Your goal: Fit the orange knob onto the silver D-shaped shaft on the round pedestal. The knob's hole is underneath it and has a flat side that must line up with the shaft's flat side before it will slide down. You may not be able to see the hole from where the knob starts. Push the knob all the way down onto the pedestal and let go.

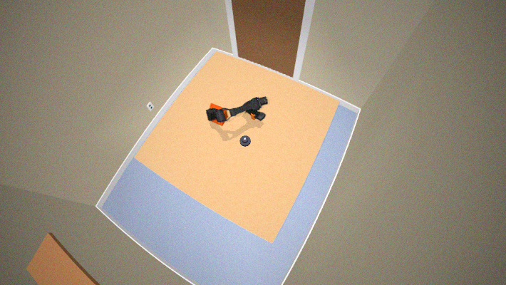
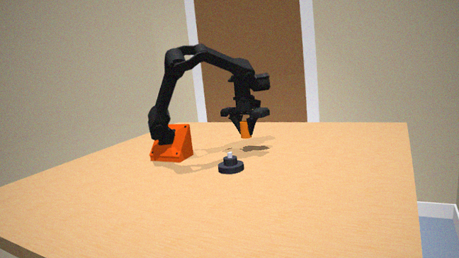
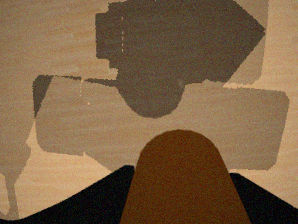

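The orange knob is held upright between the two black fingers, clear above the table. My gripper is shut on it, with one finger on each side. The knob's underside and hole are hidden. The dark round pedestal stands on the table, nearer the exterior camera than the knob and a little left of it there. Its short silver shaft points up and is bare. The direction of the shaft's flat side cannot be told. The pedestal is not in the wrist view.
The orange arm base stands on the wooden table, left of the pedestal. The arm arches over from it. Shadows of the arm and gripper fall on the table beneath the knob. A brown door is behind the table.
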`<control>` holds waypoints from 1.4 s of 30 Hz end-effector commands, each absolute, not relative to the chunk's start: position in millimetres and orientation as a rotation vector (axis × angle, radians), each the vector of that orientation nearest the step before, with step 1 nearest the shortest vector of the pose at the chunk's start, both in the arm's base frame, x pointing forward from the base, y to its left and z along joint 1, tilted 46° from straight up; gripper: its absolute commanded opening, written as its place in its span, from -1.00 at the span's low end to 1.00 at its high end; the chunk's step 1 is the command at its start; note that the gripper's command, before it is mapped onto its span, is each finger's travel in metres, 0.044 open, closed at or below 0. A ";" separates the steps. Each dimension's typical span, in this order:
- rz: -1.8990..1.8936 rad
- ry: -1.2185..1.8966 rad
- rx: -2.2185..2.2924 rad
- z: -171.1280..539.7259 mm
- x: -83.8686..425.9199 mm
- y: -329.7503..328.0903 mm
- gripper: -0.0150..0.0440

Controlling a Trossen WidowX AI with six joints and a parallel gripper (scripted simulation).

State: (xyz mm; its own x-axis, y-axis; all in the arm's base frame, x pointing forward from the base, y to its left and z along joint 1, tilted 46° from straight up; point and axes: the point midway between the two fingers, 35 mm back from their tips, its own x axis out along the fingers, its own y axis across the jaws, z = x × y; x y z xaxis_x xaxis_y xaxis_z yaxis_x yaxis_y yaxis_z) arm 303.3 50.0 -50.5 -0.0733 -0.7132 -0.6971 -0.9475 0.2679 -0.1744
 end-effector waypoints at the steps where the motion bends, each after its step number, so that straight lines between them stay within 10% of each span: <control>1: 0.429 1.838 -1.499 -41.5 305.7 62.0 -0.49; 42: 0.443 1.830 -1.494 35.3 322.8 58.5 -0.49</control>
